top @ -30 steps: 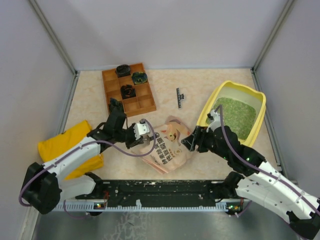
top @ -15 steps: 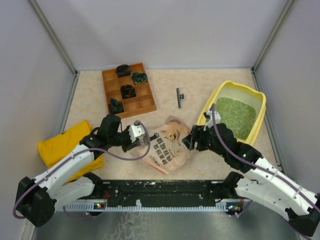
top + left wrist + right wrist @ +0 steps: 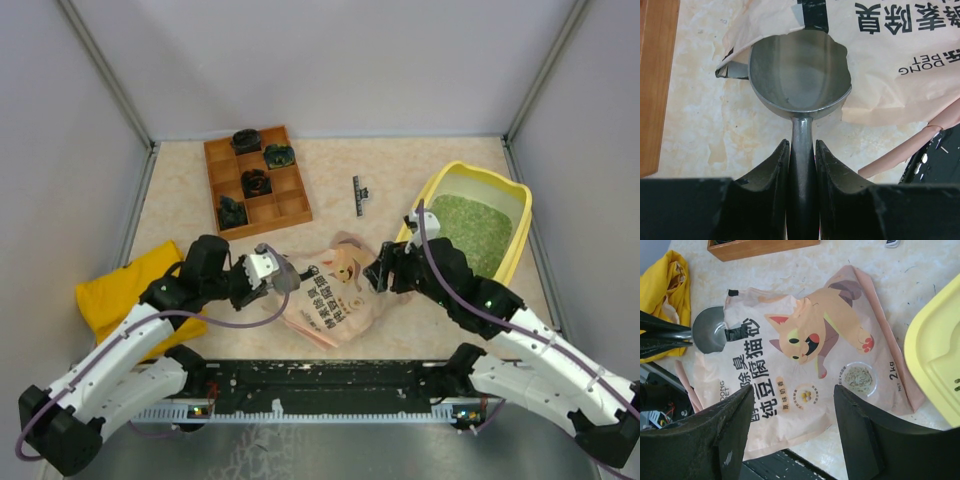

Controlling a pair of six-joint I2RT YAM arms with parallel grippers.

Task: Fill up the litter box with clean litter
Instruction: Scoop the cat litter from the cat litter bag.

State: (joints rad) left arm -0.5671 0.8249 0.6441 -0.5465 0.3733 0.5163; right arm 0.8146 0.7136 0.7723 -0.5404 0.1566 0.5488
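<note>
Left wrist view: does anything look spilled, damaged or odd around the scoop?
Nothing spilled shows. The grey metal scoop, clamped in the left hand, sits empty at the edge of the pink printed paper pouch, which lies flat and crumpled, with a strip of black tape on that edge.

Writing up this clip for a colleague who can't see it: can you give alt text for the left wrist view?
The left gripper is shut on the handle of a grey metal scoop, whose empty bowl sits at the edge of a pink printed pouch. The pouch lies flat on the beige table, and the side of a wooden tray shows at far left.
</note>
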